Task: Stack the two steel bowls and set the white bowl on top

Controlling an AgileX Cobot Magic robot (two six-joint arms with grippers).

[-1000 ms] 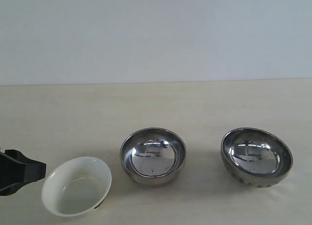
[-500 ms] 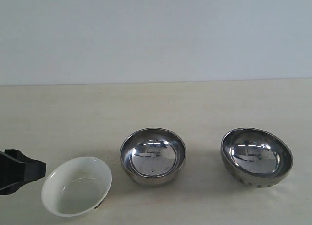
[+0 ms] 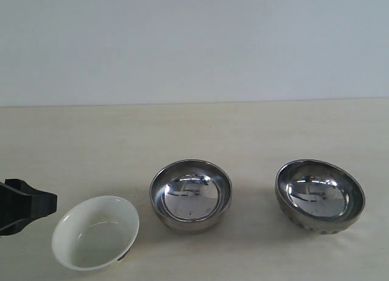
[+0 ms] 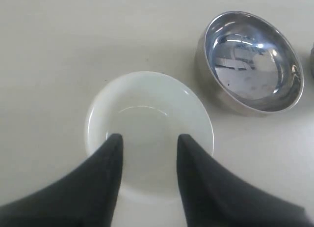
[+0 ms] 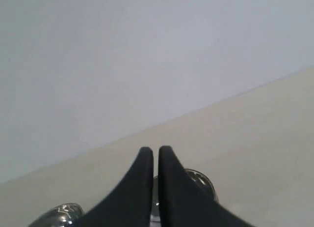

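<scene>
Left wrist view: left gripper [image 4: 149,137] part open, aimed at white bowl [image 4: 147,101]; right gripper [image 5: 155,149] closed. Risk: glossy rim slips when pinched

Round mirror-shiny plain steel bowl [image 3: 191,194], upright, empty, round shiny dimpled steel bowl [image 3: 320,196] well apart to its right, glossy round white ceramic bowl [image 3: 95,232] near its left, empty

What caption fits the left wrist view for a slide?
Left wrist view: open left gripper aimed at the white bowl, plain steel bowl apart beside it, nothing stacked yet.
</scene>
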